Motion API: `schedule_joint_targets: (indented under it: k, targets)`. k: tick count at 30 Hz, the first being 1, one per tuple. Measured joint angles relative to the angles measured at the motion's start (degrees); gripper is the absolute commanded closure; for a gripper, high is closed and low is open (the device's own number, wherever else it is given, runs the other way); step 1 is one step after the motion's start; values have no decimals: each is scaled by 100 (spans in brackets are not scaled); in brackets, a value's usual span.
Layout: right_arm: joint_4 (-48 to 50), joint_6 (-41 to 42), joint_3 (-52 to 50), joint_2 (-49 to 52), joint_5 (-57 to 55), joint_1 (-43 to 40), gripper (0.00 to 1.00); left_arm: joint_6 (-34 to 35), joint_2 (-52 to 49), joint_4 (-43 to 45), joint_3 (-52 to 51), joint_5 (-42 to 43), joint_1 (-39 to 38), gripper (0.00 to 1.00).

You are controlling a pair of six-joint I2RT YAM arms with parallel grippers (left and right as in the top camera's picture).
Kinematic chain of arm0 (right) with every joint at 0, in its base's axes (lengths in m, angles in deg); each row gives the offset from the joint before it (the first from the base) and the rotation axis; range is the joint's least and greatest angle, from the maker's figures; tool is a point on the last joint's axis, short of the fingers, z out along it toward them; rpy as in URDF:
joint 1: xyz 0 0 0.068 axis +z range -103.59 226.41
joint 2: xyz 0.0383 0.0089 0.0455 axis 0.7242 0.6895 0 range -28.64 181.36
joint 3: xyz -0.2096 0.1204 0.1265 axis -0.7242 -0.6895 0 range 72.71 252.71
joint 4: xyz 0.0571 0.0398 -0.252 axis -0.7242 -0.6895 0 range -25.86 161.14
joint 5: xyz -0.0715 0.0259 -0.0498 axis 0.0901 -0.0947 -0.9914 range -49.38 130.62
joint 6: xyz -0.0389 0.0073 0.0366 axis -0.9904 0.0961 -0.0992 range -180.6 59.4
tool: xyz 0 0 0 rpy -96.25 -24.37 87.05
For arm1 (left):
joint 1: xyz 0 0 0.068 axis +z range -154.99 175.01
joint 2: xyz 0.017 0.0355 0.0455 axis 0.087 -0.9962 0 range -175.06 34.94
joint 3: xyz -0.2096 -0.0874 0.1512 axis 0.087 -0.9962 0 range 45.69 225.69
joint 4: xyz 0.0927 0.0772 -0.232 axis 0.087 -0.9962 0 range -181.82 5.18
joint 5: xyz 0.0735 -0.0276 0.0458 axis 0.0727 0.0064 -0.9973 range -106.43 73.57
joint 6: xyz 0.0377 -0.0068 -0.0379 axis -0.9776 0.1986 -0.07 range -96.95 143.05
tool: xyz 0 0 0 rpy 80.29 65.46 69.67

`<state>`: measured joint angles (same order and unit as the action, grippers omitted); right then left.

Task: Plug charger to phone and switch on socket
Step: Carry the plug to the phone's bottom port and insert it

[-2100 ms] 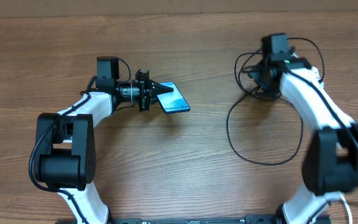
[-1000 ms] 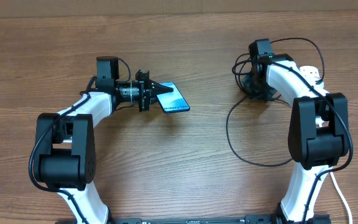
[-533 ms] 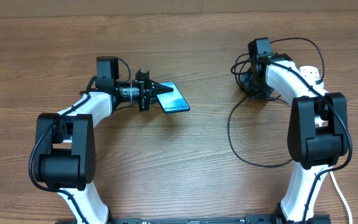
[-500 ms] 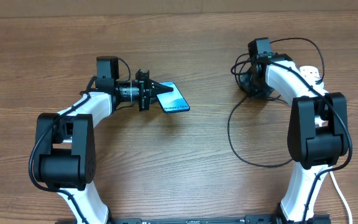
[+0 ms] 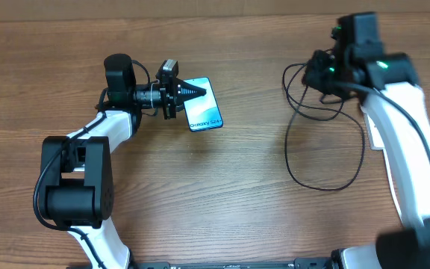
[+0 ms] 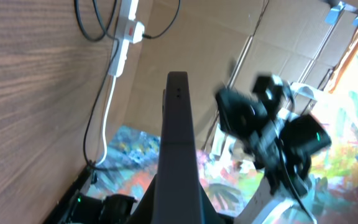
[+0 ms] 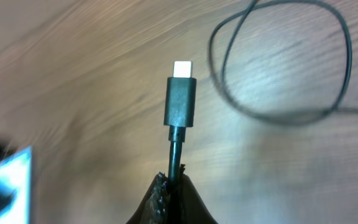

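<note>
The charger point(image 5: 287, 153) is judged limp and light; it is pinched by the right tool point(image 7: 172, 186) just behind the stiff connector point(image 7: 180, 101), above the desk point(image 5: 222, 194). The phone point(image 5: 204, 106), rigid and slippery, appears clamped edgewise in the left tool point(image 5: 187, 91).

The left arm point(image 5: 114, 127), by the wooden table's point(image 5: 222, 194) left edge, has glossy white rounded shells between bulky matt black joint housings point(image 5: 72, 200), and a thin black cable point(image 5: 40, 179) loops along its side. Its left gripper point(image 5: 196, 90) is black with tapering pointed fingers. The right arm point(image 5: 409, 142), by the right edge, shows the same white shells, a black wrist block point(image 5: 358, 37) and small green indicator lights point(image 5: 340, 31).
</note>
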<state>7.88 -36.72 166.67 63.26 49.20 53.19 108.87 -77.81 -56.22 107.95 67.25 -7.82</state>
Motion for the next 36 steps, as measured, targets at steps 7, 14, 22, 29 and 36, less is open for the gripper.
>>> schedule_joint_targets:
  k: [7,14,22,29,36]
  targets:
    - [-2052,-538,-33,-730,586,675,96,87,0,15,0,341,9,96]
    - [-1563,-592,-492,-1856,592,2214,96,87,0,17,0,422,9,96]
    - [662,-129,-2533,-2826,140,4044,96,90,0,157,0,426,9,96]
    - [1587,90,-2872,-1886,-260,4393,96,85,0,535,0,398,9,96]
    - [2050,229,-2874,-1416,-393,4395,96,-48,0,579,0,365,9,96]
